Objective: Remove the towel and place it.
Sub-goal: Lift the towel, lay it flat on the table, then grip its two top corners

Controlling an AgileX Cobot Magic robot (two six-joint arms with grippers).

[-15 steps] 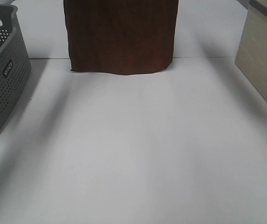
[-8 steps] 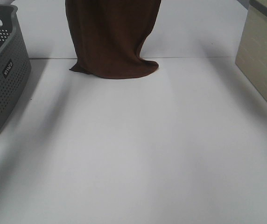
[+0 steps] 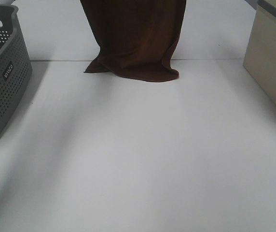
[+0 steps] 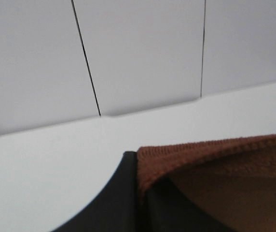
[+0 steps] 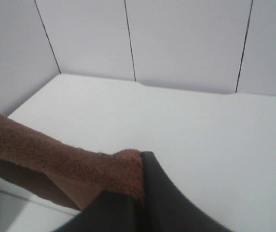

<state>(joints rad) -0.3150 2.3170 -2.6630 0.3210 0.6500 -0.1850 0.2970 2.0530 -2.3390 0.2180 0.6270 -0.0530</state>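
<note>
The towel [image 3: 137,38] is a large dark brown plush cloth hanging down from above the exterior view's top edge, its lower hem bunched on the white table [image 3: 143,154] at the back. Both grippers are out of the exterior view. In the left wrist view my left gripper [image 4: 140,198] is shut on the towel [image 4: 215,159] at its upper edge. In the right wrist view my right gripper [image 5: 140,186] is shut on the towel [image 5: 56,159] at another spot on that edge. The cloth stretches between the two grips.
A grey perforated basket [image 3: 3,72] stands at the left edge of the table. A beige box [image 3: 273,58] stands at the right edge. White wall panels [image 4: 138,48] rise behind the table.
The hanging towel has shifted to the right and its lower hem has come down and crumpled on the table, where a second ago it hung flat.
</note>
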